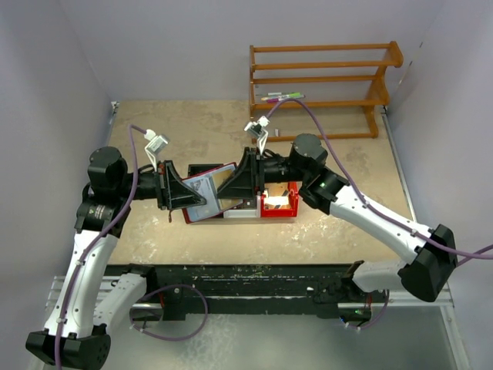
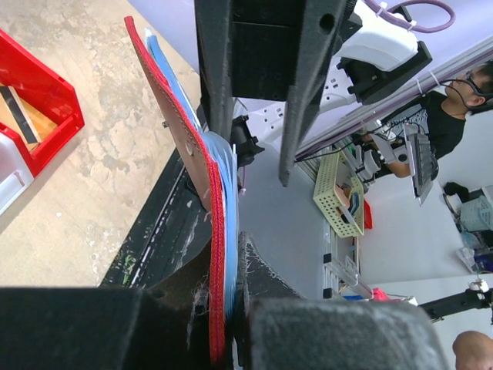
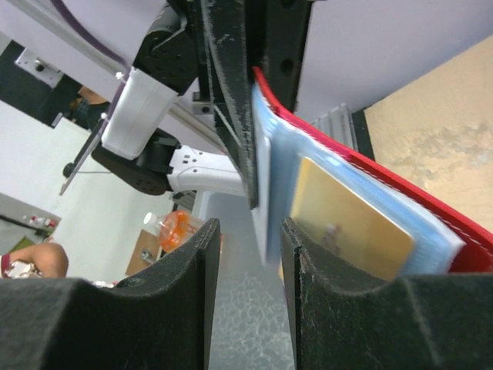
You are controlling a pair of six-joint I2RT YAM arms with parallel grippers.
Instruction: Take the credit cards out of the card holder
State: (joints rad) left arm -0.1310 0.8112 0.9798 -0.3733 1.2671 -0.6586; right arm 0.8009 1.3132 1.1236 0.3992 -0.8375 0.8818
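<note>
1. One card holder (image 1: 202, 187) is held off the table (image 1: 177, 123), between both arms.
2. Its red edge is pinched tight by the left gripper (image 2: 223, 270).
3. Jaws of the right gripper (image 3: 250, 231) stand apart around one sleeve; a gold card (image 3: 347, 223) sits inside.

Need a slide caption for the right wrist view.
Right gripper open around a pale sleeve edge of the maroon card holder; a gold credit card sits pocketed beside it.

No lettering, brand or number can be read anywhere in the scene. The gold credit card (image 3: 350, 223), tucked in a sleeve of the red card holder (image 3: 462, 231), bears a small dark mark near its middle, too blurred to make out as words or figures.
</note>
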